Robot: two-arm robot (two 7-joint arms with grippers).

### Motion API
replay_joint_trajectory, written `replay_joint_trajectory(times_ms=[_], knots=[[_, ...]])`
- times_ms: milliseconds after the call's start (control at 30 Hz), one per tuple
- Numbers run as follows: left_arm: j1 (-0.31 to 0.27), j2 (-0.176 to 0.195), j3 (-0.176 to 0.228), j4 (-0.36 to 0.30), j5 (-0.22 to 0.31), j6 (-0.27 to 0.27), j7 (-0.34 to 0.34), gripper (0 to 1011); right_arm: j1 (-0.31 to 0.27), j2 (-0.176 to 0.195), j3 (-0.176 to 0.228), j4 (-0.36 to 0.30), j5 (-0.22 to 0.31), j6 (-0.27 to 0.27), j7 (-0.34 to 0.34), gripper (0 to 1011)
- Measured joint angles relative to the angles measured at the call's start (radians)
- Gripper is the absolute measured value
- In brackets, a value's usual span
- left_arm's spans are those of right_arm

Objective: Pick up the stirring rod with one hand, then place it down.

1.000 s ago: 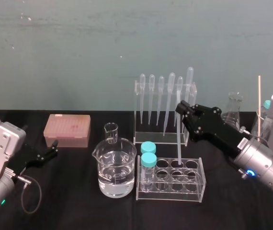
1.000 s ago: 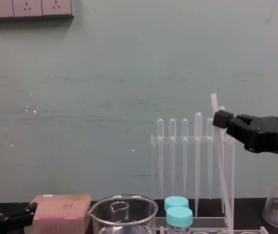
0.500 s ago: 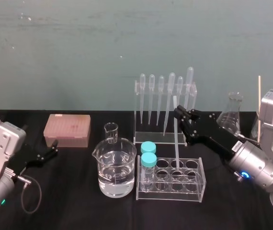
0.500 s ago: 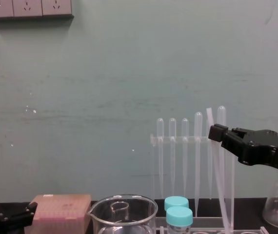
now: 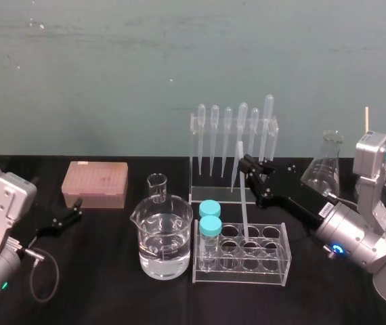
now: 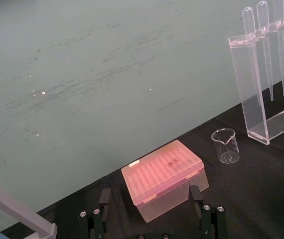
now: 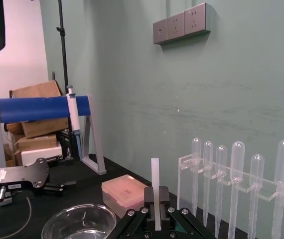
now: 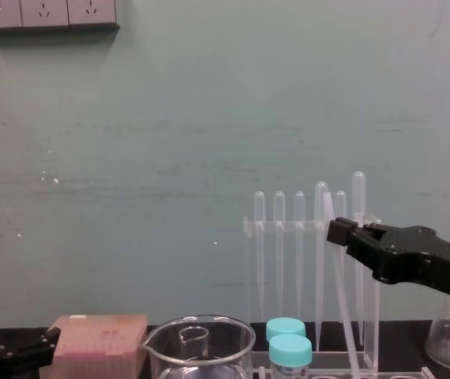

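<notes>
Rod, thin, translucent-white, tilted, prob. in rack

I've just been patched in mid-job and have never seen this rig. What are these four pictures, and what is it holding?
It is a robot with two arms, each ending in black fingers. One picture looks down from its head, one across the table from its chest, and each wrist carries a camera. The right gripper has its fingers shut on the stirring rod, a thin white stick held nearly upright, its lower end down at the holes of the clear tube rack. The left gripper sits open and idle near the pink box. Also on the black table: a beaker of water, a pipette stand and a flask.
</notes>
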State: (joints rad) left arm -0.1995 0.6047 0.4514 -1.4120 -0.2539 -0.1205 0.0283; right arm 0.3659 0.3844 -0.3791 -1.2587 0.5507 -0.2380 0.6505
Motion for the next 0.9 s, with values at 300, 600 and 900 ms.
replay_joint_trajectory(times_ms=[300,600,900], knots=[[0.0,0.0,0.0,0.0,0.0,0.0,0.0,1000,0.012,-0.011,-0.006,0.025,-0.009,-0.001,0.004,57],[0.0,0.0,0.0,0.0,0.0,0.0,0.0,1000,0.002,-0.009,-0.005,0.015,-0.009,0.015,0.001,57],[0.0,0.0,0.0,0.0,0.0,0.0,0.0,1000,-0.008,-0.007,0.002,0.015,-0.013,0.007,-0.008,58]])
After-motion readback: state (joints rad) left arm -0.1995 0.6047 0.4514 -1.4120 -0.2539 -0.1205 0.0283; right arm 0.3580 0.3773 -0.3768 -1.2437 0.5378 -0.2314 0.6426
